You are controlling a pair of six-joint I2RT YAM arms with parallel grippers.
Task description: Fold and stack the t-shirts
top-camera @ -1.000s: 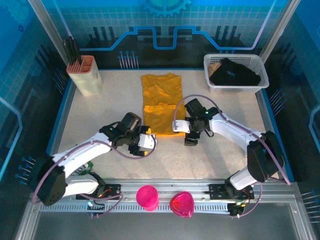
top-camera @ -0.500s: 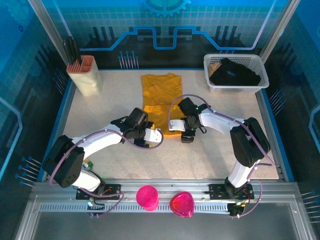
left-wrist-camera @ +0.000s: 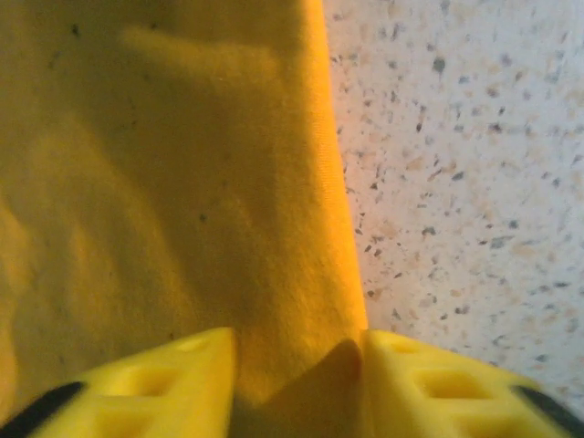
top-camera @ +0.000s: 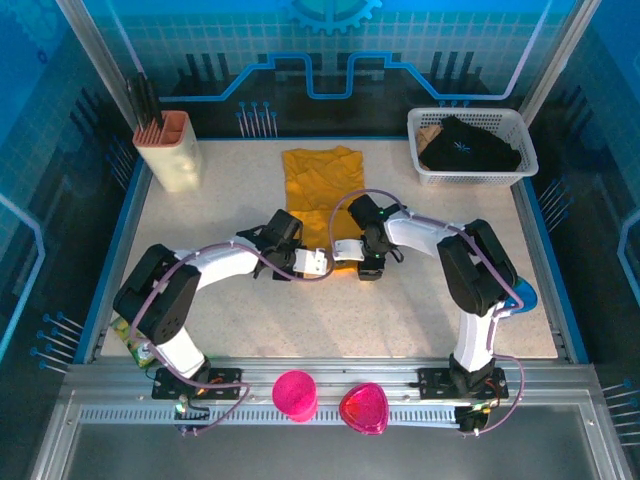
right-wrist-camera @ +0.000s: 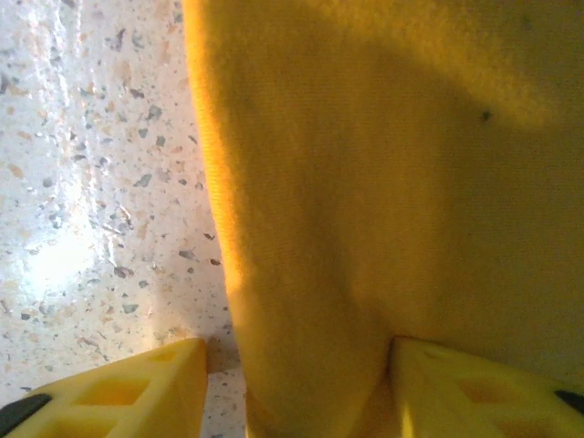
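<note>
Desk: where is the t-shirt [top-camera: 322, 190] on your screens?

Operator: I see it flat on the speckled table [top-camera: 200, 230], mid-field, folded into a long orange-yellow strip running away from the arm bases. Its far end is near the back edge. Its near hem sits between my two arms.

Desk: And the left gripper [top-camera: 318, 262]?

Operator: At the near left corner of the hem. On my left wrist camera the yellow fingers [left-wrist-camera: 155, 388] stand a little apart with cloth filling the gap, and the shirt's near hem runs down to the inner face of one finger. I cannot tell whether they pinch it.

Desk: Right gripper [top-camera: 350, 252]?

Operator: At the near right corner, just beside the left one. My right wrist view has its jaws apart, straddling the shirt's near hem. One finger [right-wrist-camera: 484, 388] is against the cloth, the other over bare table, just clear of the fabric. Nothing clamped.

Desk: Anything else?

Operator: A white basket [top-camera: 470, 150] of dark clothes far right, a beige holder [top-camera: 172, 150] with dark tools far left, two pink cups [top-camera: 295, 393] on the front rail.
</note>
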